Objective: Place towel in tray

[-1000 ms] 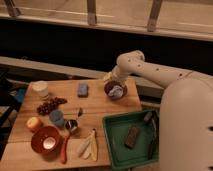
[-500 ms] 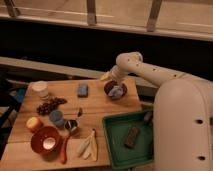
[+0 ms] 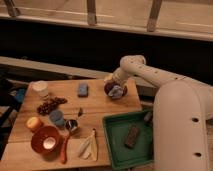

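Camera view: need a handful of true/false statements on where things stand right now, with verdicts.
1. The end effector is at the dark bowl, at the back right of the table. True.
2. The towel lies in the green tray. False: the pale bundle sits in the dark bowl; the tray holds only a dark block and other dark items.
3. The blue sponge is inside the tray. False: it lies on bare wood, left of the dark bowl.
4. The white cup stands at the back left of the table. True.
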You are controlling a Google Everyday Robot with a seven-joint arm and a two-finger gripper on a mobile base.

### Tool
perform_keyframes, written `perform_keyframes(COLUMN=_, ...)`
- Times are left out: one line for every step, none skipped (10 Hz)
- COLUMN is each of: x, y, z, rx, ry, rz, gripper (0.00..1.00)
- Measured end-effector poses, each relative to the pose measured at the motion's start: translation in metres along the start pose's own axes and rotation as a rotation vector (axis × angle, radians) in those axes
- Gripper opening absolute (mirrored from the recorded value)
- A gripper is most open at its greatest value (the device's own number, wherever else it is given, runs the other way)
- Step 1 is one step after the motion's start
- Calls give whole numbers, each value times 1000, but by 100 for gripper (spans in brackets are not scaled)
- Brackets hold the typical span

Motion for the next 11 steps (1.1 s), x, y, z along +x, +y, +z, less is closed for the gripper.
perform_keyframes(x=-1, y=-6, z=4, rx=-5, ry=3, rz=15, gripper=78)
perform_keyframes(x=-3, y=-14, z=6, rx=-15, ry=8, rz=42, gripper=78)
perform_keyframes(x=-4, y=-20, z=9, rx=-19, ry=11, rz=58, gripper=78)
perform_keyframes(x=-4, y=-21, z=11, rx=-23, ry=15, rz=66, gripper=78)
perform_keyframes(x=-2, y=-23, z=13, rx=-28, ry=19, rz=81, gripper=78)
perform_keyframes(x=-2, y=-27, z=16, rx=-31, ry=23, rz=101, gripper=78)
perform_keyframes(x=-1, y=-31, z=20, rx=-33, ry=30, rz=113, gripper=77)
perform_keyframes(x=1, y=-33, z=24, rx=-35, ry=37, rz=120, gripper=73)
perform_keyframes(x=3, y=-35, z=28, rx=-37, ry=45, rz=129, gripper=63)
perform_keyframes(x=3, y=-36, z=32, rx=-40, ry=50, rz=136, gripper=53)
perform_keyframes(x=4, y=-38, z=34, rx=-42, ry=54, rz=140, gripper=44)
